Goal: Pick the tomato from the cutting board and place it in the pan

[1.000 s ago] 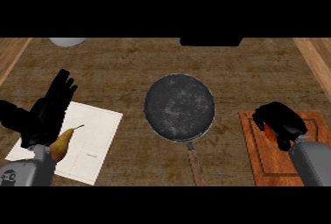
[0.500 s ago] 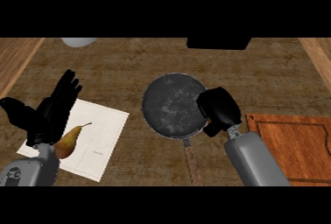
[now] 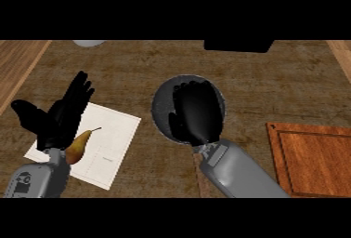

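The right hand (image 3: pixel 195 114) hung directly over the pan (image 3: pixel 163 100), covering most of its dark bowl, so the relation that mattered was plain: the hand was above the target, not beside it. Its long axis ran up the view, fingers toward the far rim, forearm coming in from the lower edge. Whether those fingers were curled round anything could not be told; the back of the hand hid whatever lay beneath. The tomato itself showed nowhere. It was not on the cutting board (image 3: pixel 314 158), which lay bare well off to the hand's right, and no red showed in the slivers of pan beside the hand. My judgement was that it sat hidden under that hand, either held or already in the pan, and that any release called for a straight drop rather than a sideways move. The left hand (image 3: pixel 61 116) rested open at the view's left, fingers up, over the white sheet (image 3: pixel 113 139) with a pear (image 3: pixel 79 146), well away from the pan and much the farther of the two.
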Controlling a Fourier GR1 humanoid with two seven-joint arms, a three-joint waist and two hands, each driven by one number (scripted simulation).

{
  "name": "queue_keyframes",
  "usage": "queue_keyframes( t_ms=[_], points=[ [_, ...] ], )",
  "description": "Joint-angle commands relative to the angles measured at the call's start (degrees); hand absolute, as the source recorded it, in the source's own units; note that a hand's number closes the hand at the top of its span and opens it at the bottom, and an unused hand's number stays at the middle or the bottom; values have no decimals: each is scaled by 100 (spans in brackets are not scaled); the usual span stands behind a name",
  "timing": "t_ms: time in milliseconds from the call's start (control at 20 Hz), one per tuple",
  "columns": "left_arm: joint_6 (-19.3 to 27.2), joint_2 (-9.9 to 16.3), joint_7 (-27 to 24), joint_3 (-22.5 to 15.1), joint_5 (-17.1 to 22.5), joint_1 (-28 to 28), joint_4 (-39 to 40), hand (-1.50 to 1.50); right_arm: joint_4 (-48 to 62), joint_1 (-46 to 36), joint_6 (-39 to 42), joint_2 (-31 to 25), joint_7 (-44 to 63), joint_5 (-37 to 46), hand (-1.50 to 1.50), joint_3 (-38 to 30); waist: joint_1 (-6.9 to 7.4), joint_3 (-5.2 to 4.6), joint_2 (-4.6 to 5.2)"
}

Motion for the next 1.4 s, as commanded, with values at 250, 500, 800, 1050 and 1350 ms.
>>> queue_keyframes(
  t_ms=[250,500,800,1050,1350],
  points=[
    [-58,-47,-459,80,-42,120,260,0,-395,-1656,225,26,3635,-1037,150,1089,-87,14,123],
    [-122,117,-351,328,101,54,145,0,-42,-1872,-213,24,3497,-1190,150,740,-253,25,127],
    [14,92,41,319,70,143,-264,0,272,-984,-994,23,2851,-682,150,538,-322,31,124],
    [20,64,-56,298,-23,403,-476,0,569,-276,-1733,-588,1133,-1126,150,-212,-338,33,132],
    [-69,42,39,271,-23,337,-478,0,2620,-899,-2540,-52,-122,-1407,150,-845,-281,31,148]
  ],
)
